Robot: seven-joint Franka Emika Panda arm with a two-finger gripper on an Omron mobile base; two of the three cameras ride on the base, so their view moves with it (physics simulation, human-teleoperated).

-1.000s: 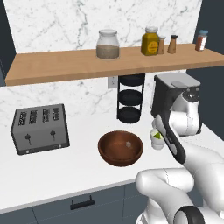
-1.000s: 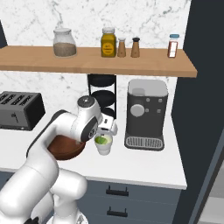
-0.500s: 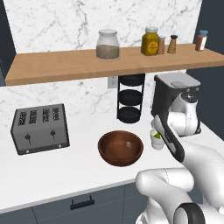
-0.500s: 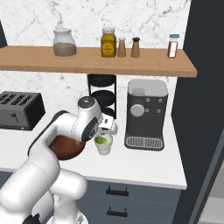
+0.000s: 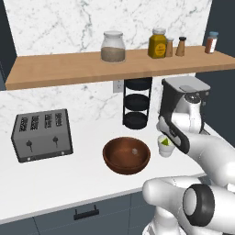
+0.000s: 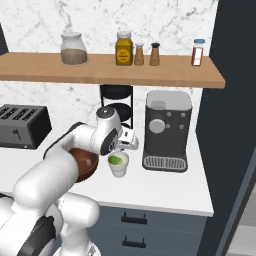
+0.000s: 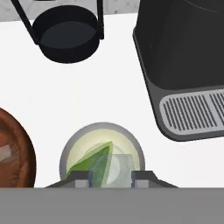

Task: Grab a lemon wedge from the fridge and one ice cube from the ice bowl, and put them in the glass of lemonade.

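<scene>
Hand view: ice cube between jaws, above glass of lemonade.

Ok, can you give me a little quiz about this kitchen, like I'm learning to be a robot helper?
1. True or false: the lemon wedge is already in the cup.
2. What does the hand hold over the cup? A) a jar B) an ice cube C) nothing
3. Fill in: a second cube lies in the brown ____.

Key: 1 true; 2 B; 3 bowl.
</scene>
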